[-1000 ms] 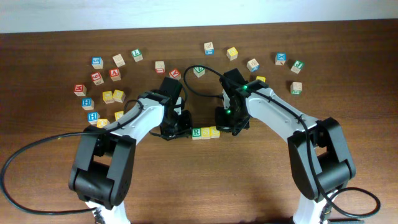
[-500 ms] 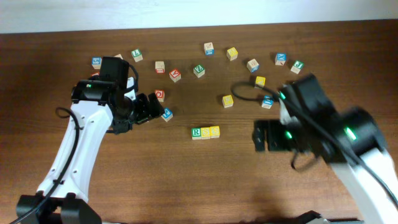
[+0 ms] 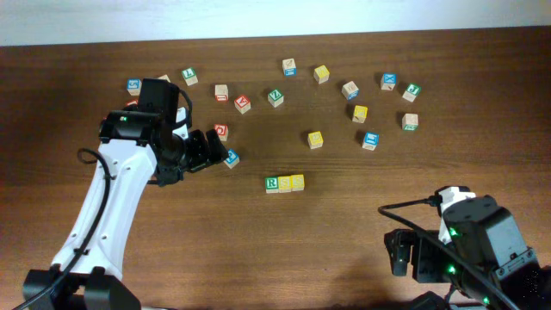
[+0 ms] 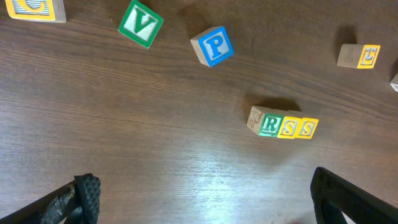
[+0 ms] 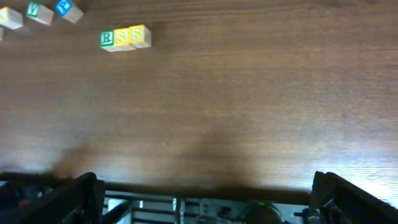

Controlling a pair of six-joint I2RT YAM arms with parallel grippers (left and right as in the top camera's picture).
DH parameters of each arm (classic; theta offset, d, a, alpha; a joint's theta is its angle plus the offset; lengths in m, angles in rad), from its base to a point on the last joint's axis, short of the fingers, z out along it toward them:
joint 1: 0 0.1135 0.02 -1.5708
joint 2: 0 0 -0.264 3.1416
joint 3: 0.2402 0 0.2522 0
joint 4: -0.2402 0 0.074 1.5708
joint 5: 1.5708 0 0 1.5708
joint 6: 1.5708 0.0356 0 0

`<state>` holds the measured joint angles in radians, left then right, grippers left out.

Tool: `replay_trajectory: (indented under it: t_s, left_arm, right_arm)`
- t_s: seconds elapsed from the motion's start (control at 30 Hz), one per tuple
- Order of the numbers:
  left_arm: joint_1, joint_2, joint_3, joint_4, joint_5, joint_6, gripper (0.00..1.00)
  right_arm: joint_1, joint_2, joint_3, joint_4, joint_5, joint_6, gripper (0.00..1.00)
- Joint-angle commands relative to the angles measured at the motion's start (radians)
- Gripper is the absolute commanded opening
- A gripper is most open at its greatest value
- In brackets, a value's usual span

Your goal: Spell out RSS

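Observation:
Three cubes stand side by side in a row on the brown table: a green R cube [image 3: 272, 183], a yellow S cube [image 3: 285, 182] and a second yellow S cube [image 3: 297, 182]. The left wrist view reads them as R [image 4: 270, 124], S [image 4: 288, 127], S [image 4: 306, 128]. In the right wrist view the row [image 5: 123, 37] lies far off at the upper left. My left gripper [image 3: 207, 151] hangs open up and left of the row, holding nothing. Open and empty too, my right gripper [image 3: 403, 255] sits at the front right edge of the table.
Several loose letter cubes are scattered across the back half, among them a blue P cube [image 3: 231, 158] beside my left gripper, a green V cube [image 4: 140, 23] and a yellow cube [image 3: 315, 139]. The table's front edge [image 5: 205, 186] runs under my right gripper.
Both grippers let go of the row, opened and drew away from it. In the last half second the right arm withdrew further to the front right corner; the left arm stayed put.

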<state>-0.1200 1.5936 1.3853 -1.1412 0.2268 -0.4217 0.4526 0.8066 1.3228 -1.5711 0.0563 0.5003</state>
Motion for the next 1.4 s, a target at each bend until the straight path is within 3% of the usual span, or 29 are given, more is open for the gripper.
replay_trajectory:
  t_s: [0.0, 0.07, 0.13, 0.43, 0.63, 0.73, 0.83, 1.0, 1.13, 1.2, 1.37]
  left_arm:
    - [0.003, -0.009, 0.007, -0.001, -0.011, 0.009, 0.99]
    - [0.003, -0.009, 0.007, -0.001, -0.011, 0.009, 0.99]
    - [0.003, -0.009, 0.007, -0.001, -0.011, 0.009, 0.99]
    - [0.003, -0.009, 0.007, -0.001, -0.011, 0.009, 0.99]
    - [0.003, -0.009, 0.007, -0.001, -0.011, 0.009, 0.99]
    - [0.003, -0.009, 0.007, -0.001, -0.011, 0.009, 0.99]
    - [0.003, -0.009, 0.007, -0.001, -0.011, 0.009, 0.99]
    - [0.003, -0.009, 0.007, -0.001, -0.011, 0.009, 0.99]
    - [0.003, -0.009, 0.007, -0.001, -0.011, 0.009, 0.99]
    - [0.003, -0.009, 0.007, -0.001, -0.011, 0.009, 0.99]
    - [0.003, -0.009, 0.006, -0.001, -0.011, 0.009, 0.99]
  right_arm:
    - [-0.032, -0.003, -0.023, 0.034, 0.072, -0.095, 0.98]
    - [-0.116, -0.040, -0.082, 0.128, 0.058, -0.173, 0.98]
    - [-0.208, -0.190, -0.255, 0.385, 0.022, -0.304, 0.98]
    - [-0.239, -0.638, -0.934, 1.128, 0.000, -0.393, 0.98]
    - [-0.331, -0.792, -1.159, 1.334, 0.000, -0.400, 0.98]
    - [-0.357, -0.803, -1.264, 1.521, -0.030, -0.483, 0.98]
    - [-0.369, -0.803, -1.318, 1.588, -0.029, -0.482, 0.98]
    - [-0.436, -0.803, -1.317, 1.486, -0.029, -0.482, 0.98]
    - [-0.448, -0.803, -1.317, 1.490, -0.030, -0.497, 0.98]
    - [-0.446, -0.803, -1.317, 1.489, -0.049, -0.575, 0.98]
    - [-0.446, -0.803, -1.317, 1.489, -0.045, -0.540, 0.98]
